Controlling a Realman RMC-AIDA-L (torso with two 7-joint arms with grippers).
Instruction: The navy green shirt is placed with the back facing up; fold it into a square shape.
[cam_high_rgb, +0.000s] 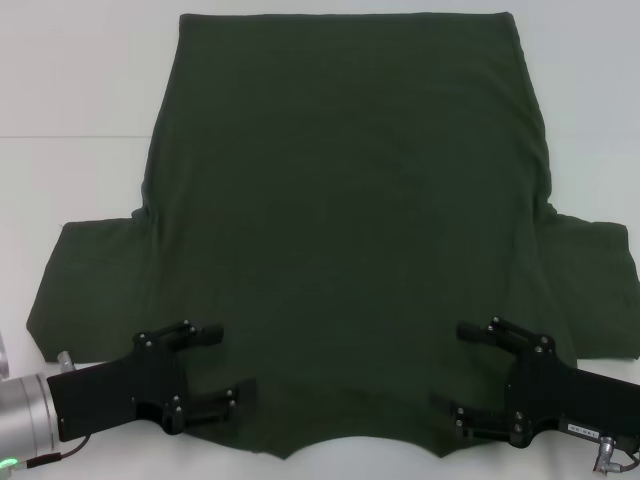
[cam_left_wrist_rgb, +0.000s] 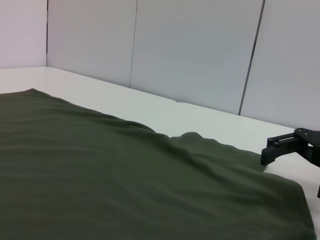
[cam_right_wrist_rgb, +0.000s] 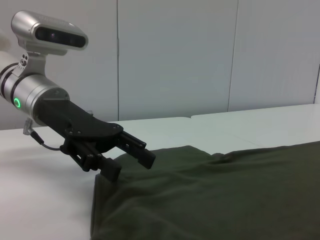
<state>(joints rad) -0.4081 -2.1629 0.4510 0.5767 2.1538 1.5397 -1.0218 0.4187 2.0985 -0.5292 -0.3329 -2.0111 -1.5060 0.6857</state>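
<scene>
The navy green shirt lies flat on the white table with its plain side up, hem far from me and neckline at the near edge. Both sleeves are spread out sideways. My left gripper is open over the near left shoulder of the shirt. In the right wrist view the left gripper hangs at the shirt corner, one finger low at the cloth edge. My right gripper is open over the near right shoulder. One of the right gripper's fingers shows beyond the shirt in the left wrist view.
The white table runs around the shirt, with a seam line on the left. Pale wall panels stand behind the table. The left sleeve and right sleeve reach close to the picture's sides.
</scene>
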